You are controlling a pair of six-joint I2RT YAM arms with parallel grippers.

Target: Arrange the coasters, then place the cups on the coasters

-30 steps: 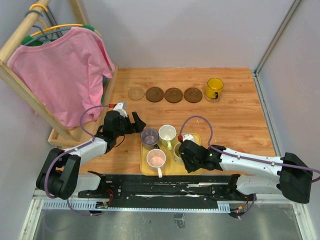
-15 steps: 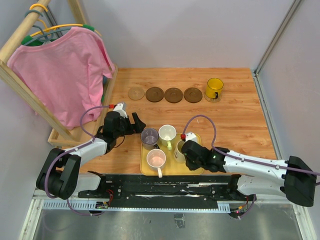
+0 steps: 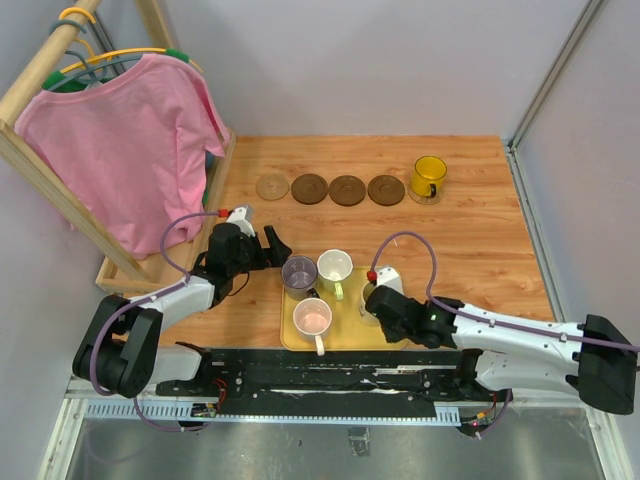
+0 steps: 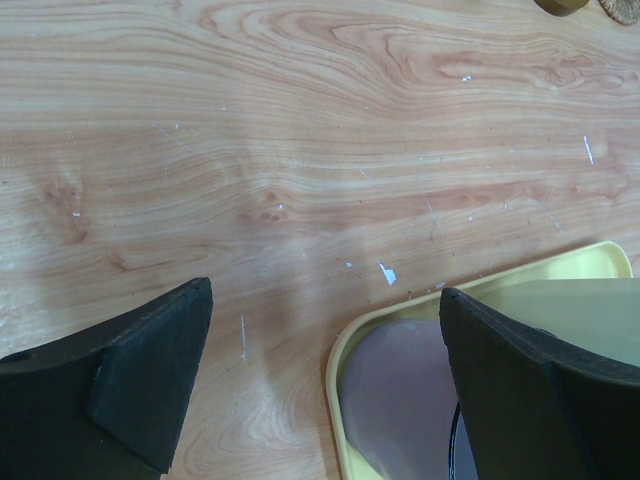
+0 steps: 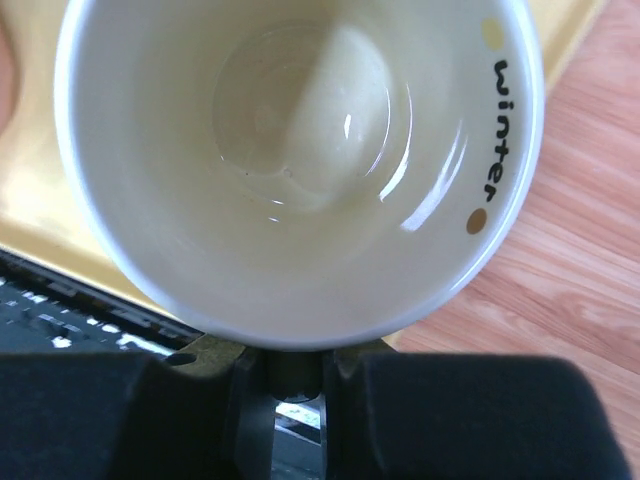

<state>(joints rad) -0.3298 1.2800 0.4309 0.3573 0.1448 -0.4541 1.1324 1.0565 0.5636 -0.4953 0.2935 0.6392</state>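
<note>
The right gripper (image 5: pixel 293 385) is drawn narrow, pinching what looks like the handle of the cream cup (image 5: pixel 300 150) at the right edge of the yellow tray (image 3: pixel 345 335). It should lift straight up, level and clear of the neighbouring cups, then go to a bare coaster (image 3: pixel 386 189). Only the wrist view shows this grip, and only the top view shows the coaster row; the left gripper (image 4: pixel 325 380) gapes wide, empty
</note>
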